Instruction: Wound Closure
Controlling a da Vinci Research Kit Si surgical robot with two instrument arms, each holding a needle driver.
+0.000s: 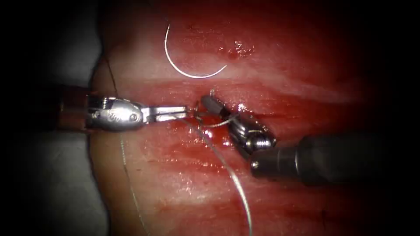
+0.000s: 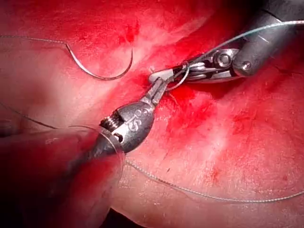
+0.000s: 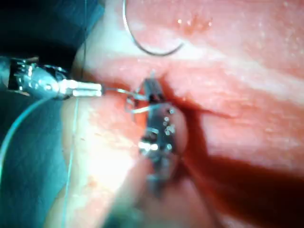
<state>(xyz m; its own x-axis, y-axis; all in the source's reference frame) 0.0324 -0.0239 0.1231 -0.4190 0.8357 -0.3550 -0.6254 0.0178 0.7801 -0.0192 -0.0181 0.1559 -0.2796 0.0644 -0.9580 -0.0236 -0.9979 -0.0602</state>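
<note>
1. Left tool (image 1: 186, 112) is reaching in from the tissue's left edge; its jaws are lying together, apparently clamped on the thread (image 1: 227, 168) at the cut. The grip point itself is too small to confirm.
2. Right tool (image 1: 209, 101) is coming in from the right, tip just beside the left tool's tip. Thread is looping over its jaws; jaws read as closed, but whether they are pinching a thread end I cannot tell.
3. Both tips are meeting at the cut (image 1: 262, 114), near the tissue's (image 1: 306, 65) middle, toward its left edge.
4. Needle (image 1: 188, 72) is lying free on the tissue surface, held by neither tool, not in the tissue. It is sitting on the far side of the cut from the jaws, toward the tissue's top edge, its curve opening away from them.
5. Judgement: the right tool is sitting slightly nearer the needle.
6. One thread strand is trailing from the tool tips toward the tissue's bottom edge; a second is running along the left edge.
7. Red fluid (image 1: 238, 49) is pooling near the needle's tip.
8. Hard to make out: the knot or loop structure between the tips, and where thread joins needle.
</note>
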